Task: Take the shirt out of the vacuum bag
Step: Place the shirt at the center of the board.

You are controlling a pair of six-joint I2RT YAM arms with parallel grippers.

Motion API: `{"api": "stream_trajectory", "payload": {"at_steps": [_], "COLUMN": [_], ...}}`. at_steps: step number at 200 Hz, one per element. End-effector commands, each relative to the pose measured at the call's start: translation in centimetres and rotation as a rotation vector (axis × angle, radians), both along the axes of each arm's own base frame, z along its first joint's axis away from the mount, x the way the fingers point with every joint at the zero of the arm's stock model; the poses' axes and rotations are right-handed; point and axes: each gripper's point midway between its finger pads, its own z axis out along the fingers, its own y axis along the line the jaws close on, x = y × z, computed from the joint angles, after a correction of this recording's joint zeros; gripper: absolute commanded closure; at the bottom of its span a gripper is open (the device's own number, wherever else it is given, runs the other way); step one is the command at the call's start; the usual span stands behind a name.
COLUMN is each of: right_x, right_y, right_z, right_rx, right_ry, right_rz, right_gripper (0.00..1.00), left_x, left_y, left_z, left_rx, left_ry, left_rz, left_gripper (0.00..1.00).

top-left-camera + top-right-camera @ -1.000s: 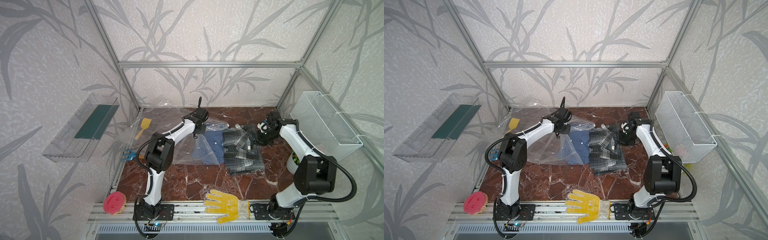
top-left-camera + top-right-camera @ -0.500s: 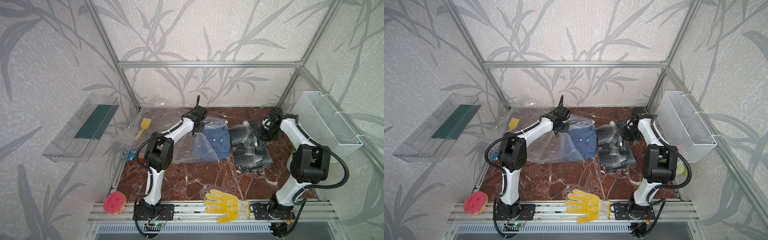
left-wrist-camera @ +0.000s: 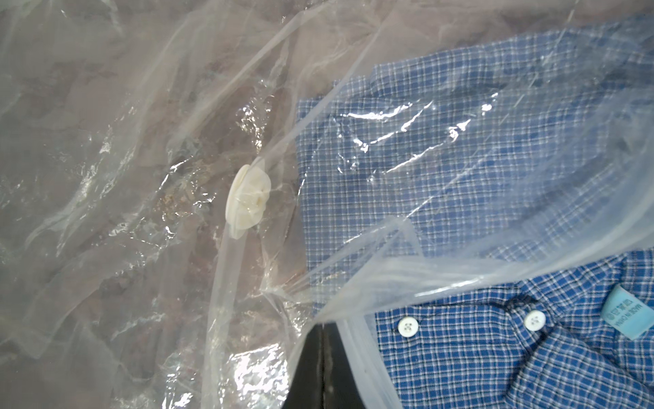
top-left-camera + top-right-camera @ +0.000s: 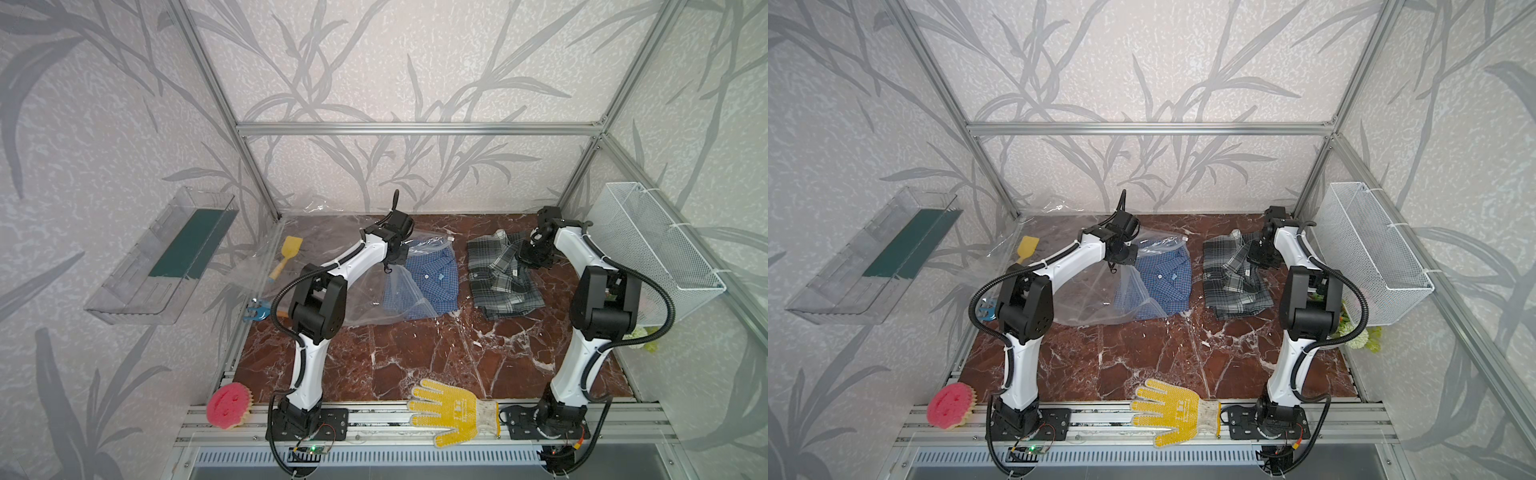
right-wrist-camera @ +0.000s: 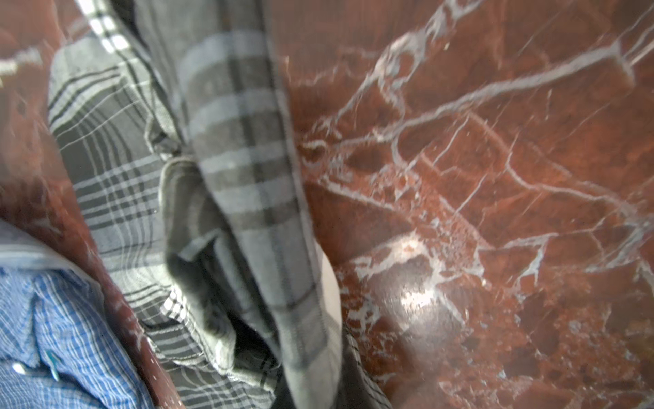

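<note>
Your left gripper (image 3: 320,329) is clamped on the zip-seal lip of the clear vacuum bag (image 4: 345,291), which lies crumpled over the back left of the red marble table (image 4: 415,357), its white valve (image 3: 247,196) tipped on edge. A blue checked shirt (image 4: 432,274) lies half inside the bag's mouth. A grey plaid shirt (image 4: 498,282) lies clear of the bag, near your right arm, with a fold pinched in your closed right gripper (image 4: 534,257). Expect both shirts to be light and limp, and the film slippery and clingy. Take cloth at a collar or thick fold, and the bag at its stiffer seal. The blue shirt's pale tag (image 3: 624,311) appears to read "MADE IN CHINA".
</note>
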Motion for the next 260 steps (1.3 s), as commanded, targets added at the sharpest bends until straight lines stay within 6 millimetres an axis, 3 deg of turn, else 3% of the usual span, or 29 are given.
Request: {"api": "stream_trajectory", "payload": {"at_steps": [1, 19, 40, 86, 101, 124, 144, 151, 177, 192, 230, 260], "right_x": [2.2, 3.4, 4.8, 6.0, 5.9, 5.6, 5.0, 4.7, 2.9, 2.2, 0.7, 0.4], "right_y": [-1.4, -1.8, -1.9, -2.6, -2.5, -0.8, 3.3, 5.2, 11.4, 13.4, 15.8, 15.0], "right_z": [0.9, 0.9, 1.3, 3.8, 5.3, 7.7, 8.4, 8.0, 4.6, 2.5, -2.0, -4.3], "right_rx": [-0.02, -0.032, -0.054, -0.222, -0.292, -0.377, -0.372, -0.363, -0.335, -0.326, -0.303, -0.378], "right_ry": [-0.071, -0.09, -0.111, -0.085, -0.082, -0.108, -0.129, -0.125, -0.066, -0.026, 0.07, 0.129], "right_rz": [-0.089, -0.092, -0.043, 0.072, 0.086, 0.13, 0.228, 0.267, 0.406, 0.445, 0.508, 0.492], "right_gripper": [1.0, 1.0, 0.93, 0.55, 0.5, 0.4, 0.3, 0.21, 0.16, 0.1, 0.08, 0.08], "left_x": [-0.4, -0.4, -0.6, -0.9, -1.0, -1.0, -1.1, -1.1, -1.1, -1.2, -1.5, -1.6], "left_y": [0.4, 0.2, 0.1, 0.1, 0.0, 0.0, 0.1, 0.1, 0.2, 0.2, 0.8, 0.9], "left_z": [0.7, 0.8, 0.9, 1.0, 1.1, 1.4, 1.6, 1.7, 2.0, 2.2, 2.8, 2.9], "left_rx": [0.006, 0.001, 0.004, -0.002, -0.004, -0.005, -0.004, -0.003, -0.004, -0.002, 0.017, 0.017], "left_ry": [0.006, 0.007, 0.007, 0.007, 0.005, 0.0, -0.005, -0.009, -0.013, -0.015, -0.025, -0.028], "left_rz": [0.005, 0.0, -0.005, -0.011, -0.015, -0.018, -0.02, -0.02, -0.02, -0.027, -0.029, -0.025], "left_gripper": [1.0, 1.0, 1.0, 1.0, 1.0, 1.0, 1.0, 1.0, 1.0, 1.0, 1.0, 1.0]}}
